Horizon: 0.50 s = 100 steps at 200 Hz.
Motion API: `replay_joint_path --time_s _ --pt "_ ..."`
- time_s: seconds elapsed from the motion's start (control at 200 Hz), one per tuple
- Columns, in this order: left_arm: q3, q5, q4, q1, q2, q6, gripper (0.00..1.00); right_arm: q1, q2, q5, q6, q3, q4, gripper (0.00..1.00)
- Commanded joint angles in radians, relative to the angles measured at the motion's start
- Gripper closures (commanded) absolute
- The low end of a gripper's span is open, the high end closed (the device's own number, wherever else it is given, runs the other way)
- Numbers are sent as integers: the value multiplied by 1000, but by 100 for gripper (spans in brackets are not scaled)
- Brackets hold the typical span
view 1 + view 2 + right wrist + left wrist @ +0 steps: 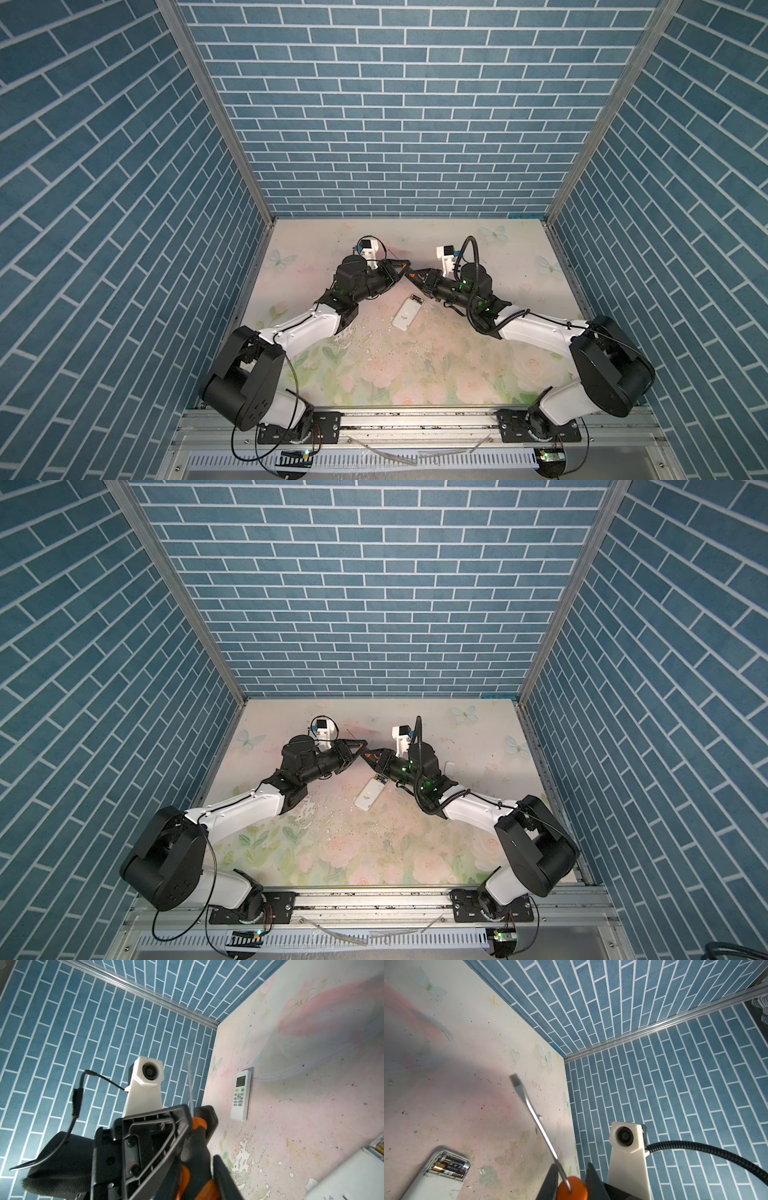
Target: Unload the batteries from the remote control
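Blue brick-pattern walls [395, 104] enclosed the cell on three sides. Floral table [415, 374], worn and flecked, filled the lower middle of both top views. Both arms reached in from the lower corners and met above the table's centre. Left gripper [401, 268] was clamped on the screwdriver [535, 1122]: in the left wrist view the orange handle end sat tight between its two dark fingers [550, 1180], with the steel shaft pointing away and the flat tip in the air. Right gripper [417, 277] sat at the same handle from the opposite side. The black-and-orange grip lay between its fingers in the right wrist view, but whether they pressed it or stood off could not be told. White remote control [405, 318] lay face down and slanted, just below the meeting grippers in both top views, its battery bay uncovered at the upper end. Second remote [241, 1095], face up with display and buttons showing, lay flat on the table, apart from the grippers. Batteries [450, 1165]: two seen, black with gold ends, side by side, seated in the open bay.
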Motion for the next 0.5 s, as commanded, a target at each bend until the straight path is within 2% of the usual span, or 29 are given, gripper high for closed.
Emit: replay_joint_path --time_s 0.0,0.085,0.23,0.315,0.43,0.495 --pt "20 2 26 8 -12 -8 100 10 -23 7 -63 47 -59 60" --pt "27 2 12 9 -24 -10 100 17 -28 8 -98 62 -95 53" --pt "32 -2 -23 16 -44 -7 100 28 -46 19 -155 79 -166 48" --pt "35 -2 -59 25 -59 -1 100 44 -78 44 -229 93 -262 47" --pt "48 -10 -133 39 -81 16 100 114 -146 218 -426 155 -531 47" --pt "52 -14 -159 43 -88 13 100 153 -169 294 -512 173 -604 47"
